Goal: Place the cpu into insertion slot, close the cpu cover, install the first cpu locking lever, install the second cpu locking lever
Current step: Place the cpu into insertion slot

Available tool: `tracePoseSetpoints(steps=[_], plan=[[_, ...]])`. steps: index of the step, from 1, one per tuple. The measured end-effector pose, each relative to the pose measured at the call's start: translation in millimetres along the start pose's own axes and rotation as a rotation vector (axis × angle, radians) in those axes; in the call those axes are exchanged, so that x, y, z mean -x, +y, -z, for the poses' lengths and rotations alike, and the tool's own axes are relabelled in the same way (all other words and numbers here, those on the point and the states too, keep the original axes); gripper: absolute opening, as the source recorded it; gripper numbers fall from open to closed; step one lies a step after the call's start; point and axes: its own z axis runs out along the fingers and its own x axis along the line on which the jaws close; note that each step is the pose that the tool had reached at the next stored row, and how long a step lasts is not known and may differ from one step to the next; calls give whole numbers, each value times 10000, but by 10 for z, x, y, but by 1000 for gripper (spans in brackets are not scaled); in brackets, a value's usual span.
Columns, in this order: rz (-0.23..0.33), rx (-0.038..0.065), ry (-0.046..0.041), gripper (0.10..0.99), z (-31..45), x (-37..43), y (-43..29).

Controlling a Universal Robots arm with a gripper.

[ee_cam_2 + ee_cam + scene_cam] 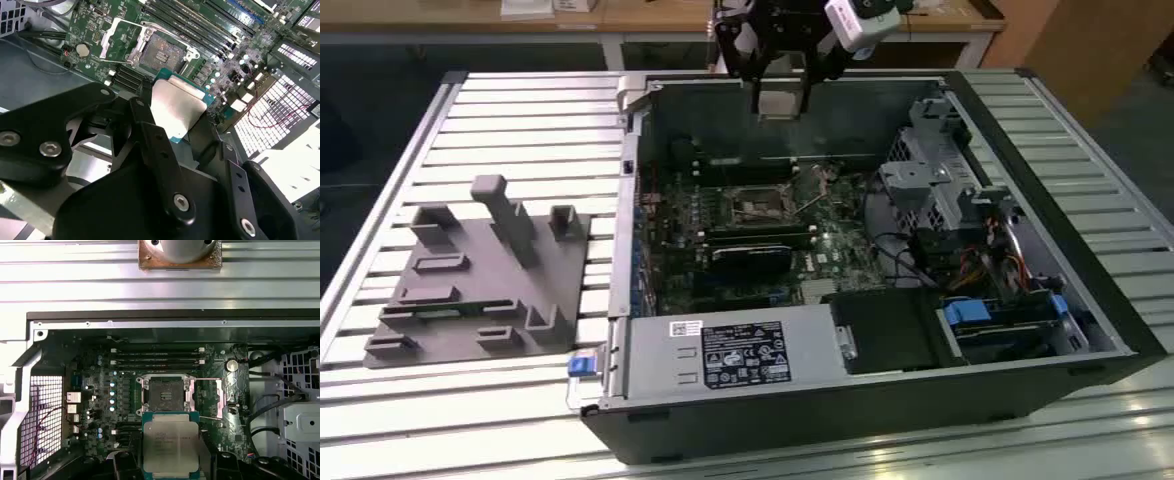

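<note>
Gripper wide open on the cpu, fingers on opposite edges, chip held silver top up, in air over the open computer case, well apart from the uncovered insertion slot on the green motherboard.

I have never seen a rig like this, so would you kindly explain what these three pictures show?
A robot arm's pincer hangs over an open computer case lying on a slatted metal table. The exterior view looks from off the arm; both wrist views come from cameras riding on it. The pincer is gripping the cpu, held in the air, not yet in the empty insertion slot. A grey moulded fixture lies on the table at the exterior view's left.
</note>
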Motion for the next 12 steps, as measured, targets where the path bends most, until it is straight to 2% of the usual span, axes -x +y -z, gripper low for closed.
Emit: tracePoseSetpoints(steps=[12], plan=[[1, 0, -11, 541, 0, 0, 0]])
